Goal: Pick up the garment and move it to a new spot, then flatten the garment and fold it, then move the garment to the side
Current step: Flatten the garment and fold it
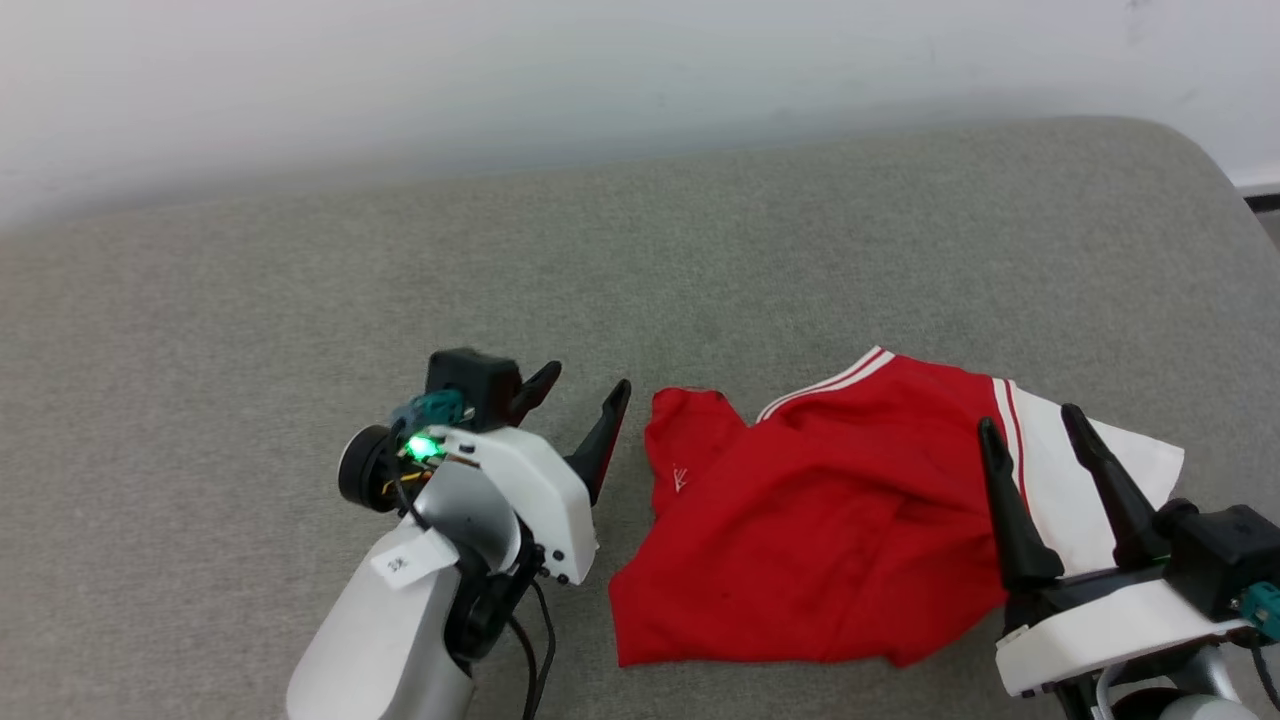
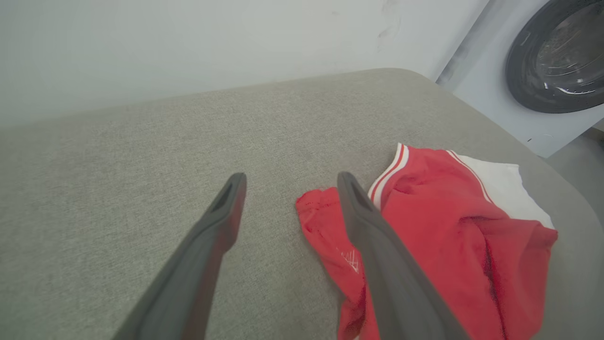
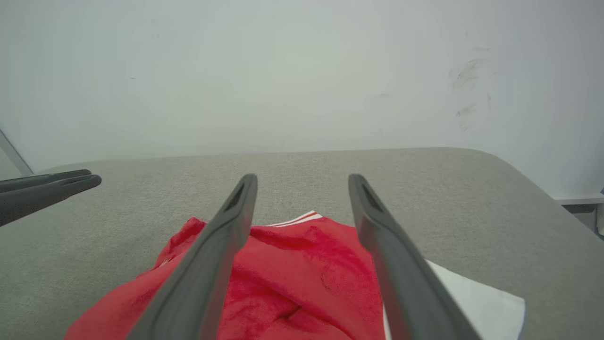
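Red jersey [image 1: 800, 520] lies crumpled on grey fabric-covered surface [image 1: 300, 250], toward its near right side. White side panel [image 1: 1145, 455] at jersey's right end, striped trim along top edge. Left gripper [image 1: 587, 377]: fingers spread, empty, just beside jersey's left edge. Right gripper [image 1: 1029, 418]: fingers spread, empty, over jersey's right part; contact unclear. Washing machine [image 2: 557, 61] beyond the surface's corner.

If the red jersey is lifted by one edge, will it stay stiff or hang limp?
Probably limp: the red-and-white fabric jersey lies in soft folds, so it should drape. On the textured grey cushioned surface, a push would likely bunch it rather than slide it.
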`<state>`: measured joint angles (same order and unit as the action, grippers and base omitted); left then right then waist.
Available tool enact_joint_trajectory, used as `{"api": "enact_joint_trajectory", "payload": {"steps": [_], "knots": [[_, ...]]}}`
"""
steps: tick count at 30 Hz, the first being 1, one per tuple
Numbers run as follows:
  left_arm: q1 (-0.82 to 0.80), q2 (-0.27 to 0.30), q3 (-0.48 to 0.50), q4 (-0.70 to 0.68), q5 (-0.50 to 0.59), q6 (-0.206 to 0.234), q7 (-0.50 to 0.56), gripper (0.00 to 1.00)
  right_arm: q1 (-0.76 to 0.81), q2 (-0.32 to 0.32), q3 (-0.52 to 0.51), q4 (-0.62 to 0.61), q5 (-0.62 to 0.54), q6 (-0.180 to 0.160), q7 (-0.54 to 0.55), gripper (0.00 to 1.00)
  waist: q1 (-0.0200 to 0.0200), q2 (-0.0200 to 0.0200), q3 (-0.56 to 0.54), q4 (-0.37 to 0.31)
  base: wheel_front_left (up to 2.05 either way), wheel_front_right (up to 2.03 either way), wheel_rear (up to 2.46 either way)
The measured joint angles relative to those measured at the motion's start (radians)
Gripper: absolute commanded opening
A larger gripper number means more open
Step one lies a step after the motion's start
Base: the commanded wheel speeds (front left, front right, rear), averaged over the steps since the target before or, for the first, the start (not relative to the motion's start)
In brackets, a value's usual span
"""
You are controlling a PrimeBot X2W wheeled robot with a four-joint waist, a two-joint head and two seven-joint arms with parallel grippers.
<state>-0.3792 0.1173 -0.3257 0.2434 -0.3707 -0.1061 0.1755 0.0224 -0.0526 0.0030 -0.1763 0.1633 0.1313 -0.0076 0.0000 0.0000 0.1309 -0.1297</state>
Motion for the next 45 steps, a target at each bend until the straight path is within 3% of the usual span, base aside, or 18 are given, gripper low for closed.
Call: {"api": "enact_joint_trajectory", "payload": {"steps": [9,17,18,19,20,24,29,36,45], "knots": [[-0.162,0.046,-0.110,0.130,-0.050,-0.019,0.294,1.00,-0.054,0.000,0.040,0.063,0.055,0.000,-0.047,1.00,0.0002,0.0000,0.101,-0.098,0.00,0.00,0.00],[-0.245,0.112,-0.229,0.214,-0.121,-0.023,0.479,1.00,-0.074,0.000,0.055,0.137,0.112,0.000,-0.099,1.00,0.0001,0.0000,0.157,-0.172,0.00,0.00,0.00],[-0.253,0.122,-0.246,0.216,-0.140,-0.023,0.499,0.54,-0.080,0.000,0.054,0.145,0.113,0.000,-0.103,1.00,0.0001,0.0000,0.161,-0.177,0.00,0.00,0.00],[-0.263,0.131,-0.261,0.217,-0.155,-0.023,0.515,0.24,-0.084,0.000,0.052,0.151,0.114,0.000,-0.108,1.00,0.0001,-0.0001,0.165,-0.181,0.00,0.00,0.00],[-0.269,0.138,-0.271,0.219,-0.166,-0.023,0.525,0.00,-0.084,0.000,0.051,0.156,0.119,0.000,-0.111,1.00,0.0001,0.0000,0.168,-0.184,0.00,0.00,0.00],[-0.275,0.154,-0.310,0.225,-0.198,-0.023,0.515,0.00,-0.086,0.001,0.041,0.177,0.126,0.000,-0.124,1.00,0.0001,0.0000,0.165,-0.184,0.00,0.00,0.00],[-0.276,0.168,-0.307,0.232,-0.178,-0.020,0.393,0.00,-0.087,0.001,0.036,0.191,0.138,0.000,-0.125,1.00,0.0001,0.0000,0.142,-0.163,0.00,0.00,0.00],[-0.261,0.214,-0.216,0.141,-0.159,0.071,0.208,0.00,-0.079,0.001,0.011,0.186,0.125,0.000,-0.112,1.00,0.0000,0.0000,0.089,-0.102,0.00,0.00,0.00],[-0.050,0.313,-0.081,-0.115,-0.193,0.225,0.128,0.00,-0.028,0.001,-0.015,0.148,0.105,0.000,-0.071,1.00,0.0000,0.0000,0.017,0.009,0.00,0.00,0.00]]}}
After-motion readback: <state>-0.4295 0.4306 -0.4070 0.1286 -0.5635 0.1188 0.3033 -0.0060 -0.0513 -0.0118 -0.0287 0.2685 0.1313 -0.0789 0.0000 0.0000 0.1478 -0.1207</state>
